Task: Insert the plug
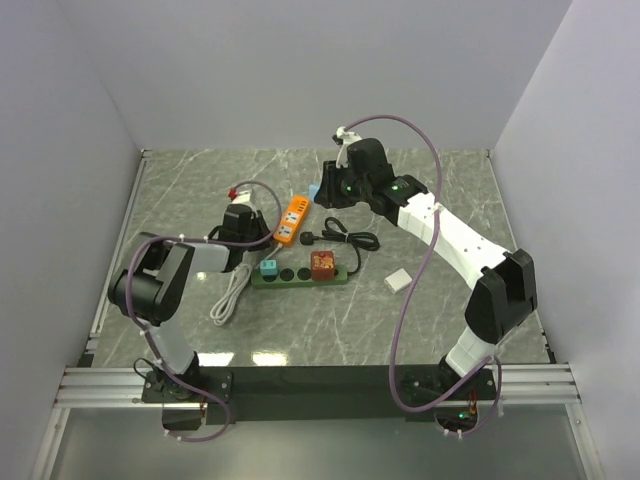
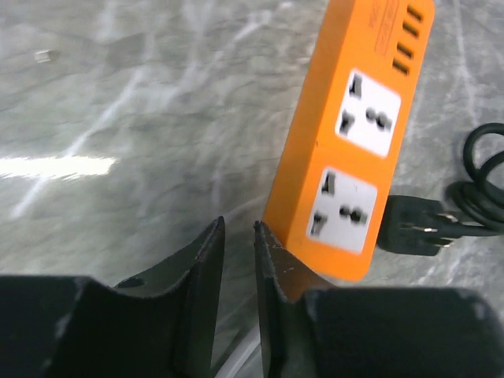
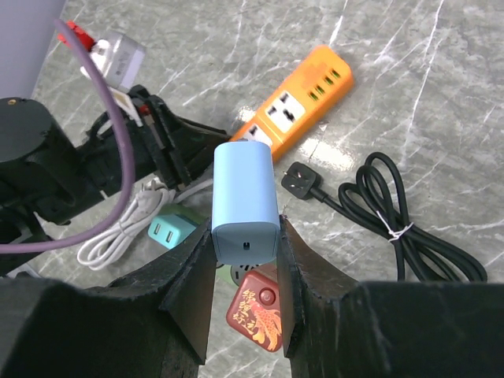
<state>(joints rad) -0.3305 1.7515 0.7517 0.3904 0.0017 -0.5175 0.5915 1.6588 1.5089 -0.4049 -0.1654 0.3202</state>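
My right gripper (image 3: 246,224) is shut on a light blue plug (image 3: 246,197), held above the table with its flat end toward the camera; in the top view the plug (image 1: 318,190) hangs behind the orange power strip (image 1: 291,220). That strip (image 2: 354,134) shows two white sockets and several USB ports. My left gripper (image 2: 238,232) sits at the strip's near end. Its jaws are almost together with nothing between them, and the right finger lies against the strip's corner. A green power strip (image 1: 300,273) lies in front.
A teal charger (image 3: 169,232) and a red fish-printed charger (image 3: 256,311) sit in the green strip. A black plug (image 2: 413,224) with a coiled cord (image 1: 350,240) lies right of the orange strip. There is a white cable (image 1: 230,295) on the left and a white adapter (image 1: 397,281) on the right.
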